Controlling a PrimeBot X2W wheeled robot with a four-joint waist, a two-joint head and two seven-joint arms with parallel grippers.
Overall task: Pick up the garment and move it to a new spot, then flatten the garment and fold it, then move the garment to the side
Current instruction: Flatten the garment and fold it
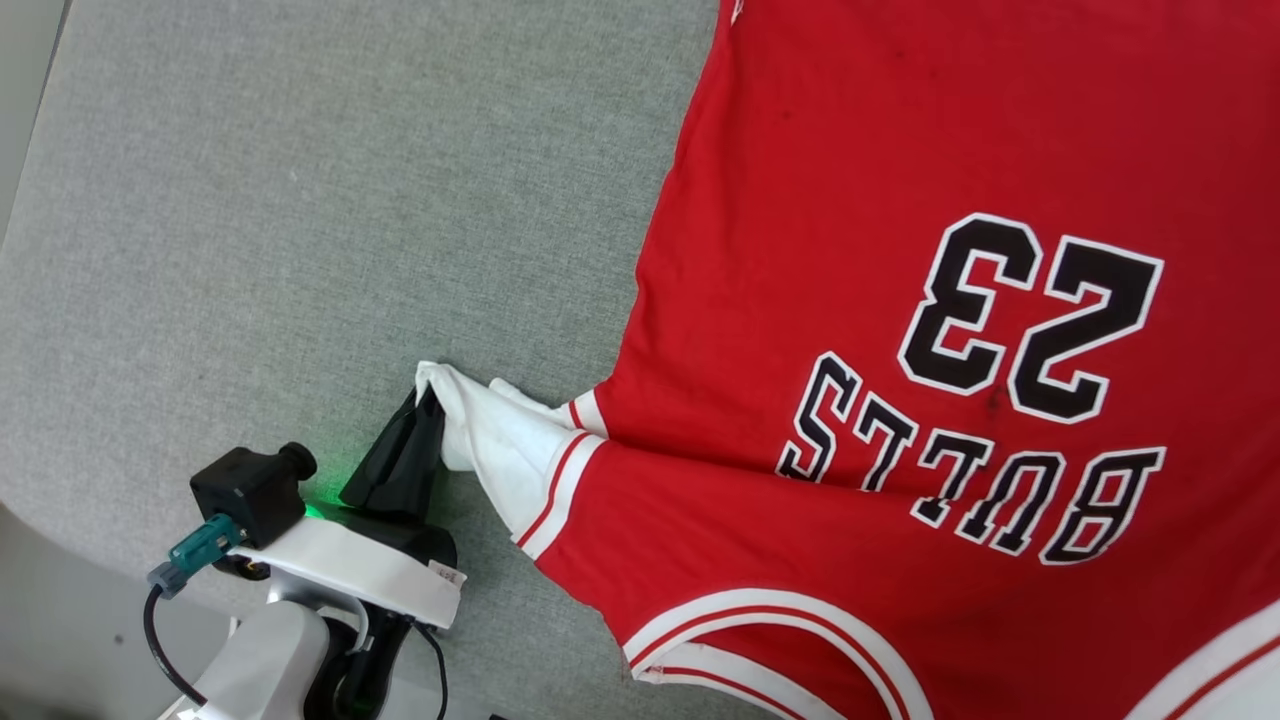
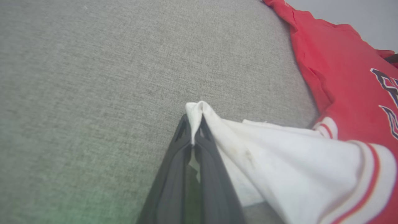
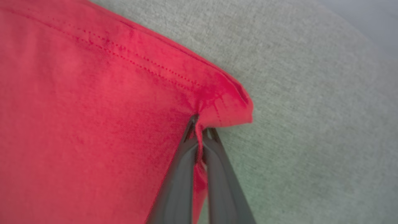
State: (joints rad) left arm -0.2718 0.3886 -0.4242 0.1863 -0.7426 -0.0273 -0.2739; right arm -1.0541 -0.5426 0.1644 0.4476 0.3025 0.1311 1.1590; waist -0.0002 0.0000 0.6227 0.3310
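Observation:
The garment, a red jersey with black "BULLS 23" lettering, lies spread on the grey fabric surface, filling the right of the head view. Its white sleeve is bunched toward my left gripper, which is shut on the sleeve's tip. The left wrist view shows the dark fingers pinching that white cloth. In the right wrist view my right gripper is shut on a stitched red hem corner of the garment.
The grey surface's rounded edge runs past the lower left of the head view, with a paler floor beyond. My left forearm with its cable sits at the bottom left.

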